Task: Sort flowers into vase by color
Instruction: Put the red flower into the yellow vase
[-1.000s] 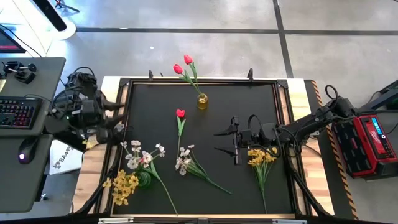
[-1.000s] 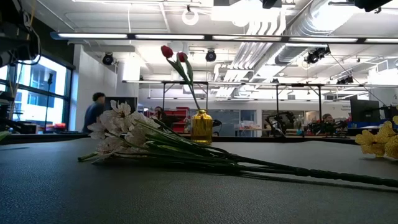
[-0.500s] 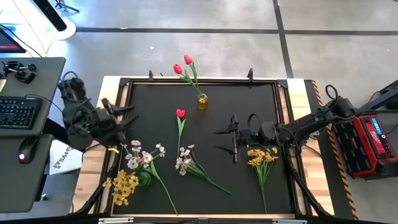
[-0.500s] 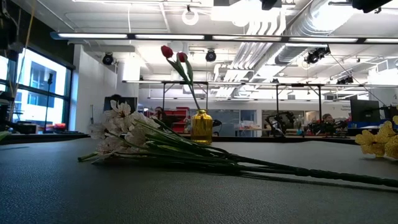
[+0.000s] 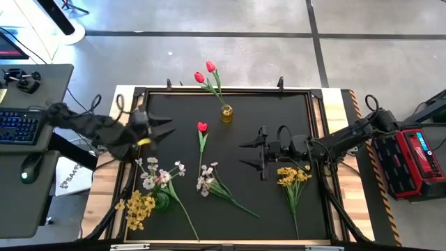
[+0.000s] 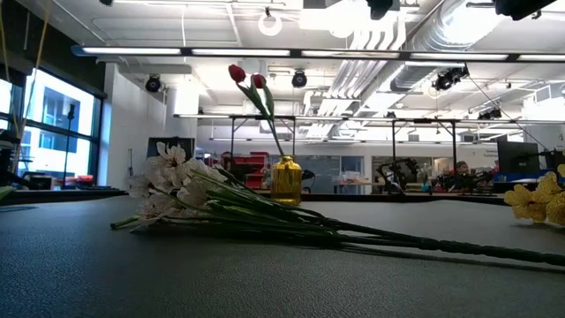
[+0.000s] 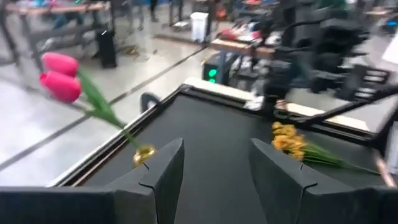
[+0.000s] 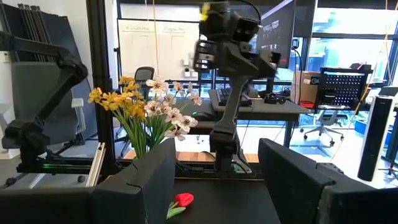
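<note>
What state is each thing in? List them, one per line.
Left gripper: open, empty, over the mat's left edge.
Right gripper: open, empty, mid-mat.
Yellow vase: upright, holding two red tulips.
Single red tulip: lying flat.
White spray: lying flat.

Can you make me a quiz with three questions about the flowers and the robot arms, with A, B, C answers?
1. Where is the lone red tulip lying?
A. In the yellow vase
B. On the black mat
C. In a gripper

2. How many red tulips stand in the yellow vase?
A. Two
B. Four
C. None

3. How is the right gripper?
A. Shut on a stem
B. Holding the vase
C. Open and empty

Answers:
1. B, it lies flat near the middle of the black mat.
2. A, two red heads lean out of the vase.
3. C, its fingers are spread with nothing between them, beside the yellow flowers.
</note>
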Tool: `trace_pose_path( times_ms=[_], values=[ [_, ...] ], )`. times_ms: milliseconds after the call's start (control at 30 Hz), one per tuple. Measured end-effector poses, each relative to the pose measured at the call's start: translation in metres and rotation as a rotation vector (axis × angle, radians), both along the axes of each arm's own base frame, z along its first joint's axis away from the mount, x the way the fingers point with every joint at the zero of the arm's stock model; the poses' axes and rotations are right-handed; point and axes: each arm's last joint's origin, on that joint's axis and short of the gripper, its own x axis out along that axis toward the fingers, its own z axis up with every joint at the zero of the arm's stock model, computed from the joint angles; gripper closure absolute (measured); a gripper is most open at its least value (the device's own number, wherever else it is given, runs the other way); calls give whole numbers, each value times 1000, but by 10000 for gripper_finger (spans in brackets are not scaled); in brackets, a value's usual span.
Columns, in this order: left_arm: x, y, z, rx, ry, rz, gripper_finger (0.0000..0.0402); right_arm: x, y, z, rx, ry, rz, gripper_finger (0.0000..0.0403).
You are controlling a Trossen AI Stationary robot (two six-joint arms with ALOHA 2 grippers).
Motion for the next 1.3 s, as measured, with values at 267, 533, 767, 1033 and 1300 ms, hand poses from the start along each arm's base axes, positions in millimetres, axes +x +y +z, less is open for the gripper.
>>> trace_pose_path(
  times_ms=[267, 533, 767, 1033, 1300],
  values=[
    [61, 34, -33, -64, 205, 61, 234, 0, 0, -1, -2, 6, 0, 187],
    [102, 88, -62, -213, 396, 165, 234, 0, 0, -3, 4, 32, 2, 187],
    [116, 104, -100, -378, 585, 112, 234, 0, 1, -5, 12, 52, 6, 187],
    [135, 98, -135, -459, 718, 95, 233, -1, 6, -6, 0, 62, 22, 187],
    [147, 88, -174, -529, 862, 168, 233, -2, 11, -9, -28, 87, 40, 187]
  ],
)
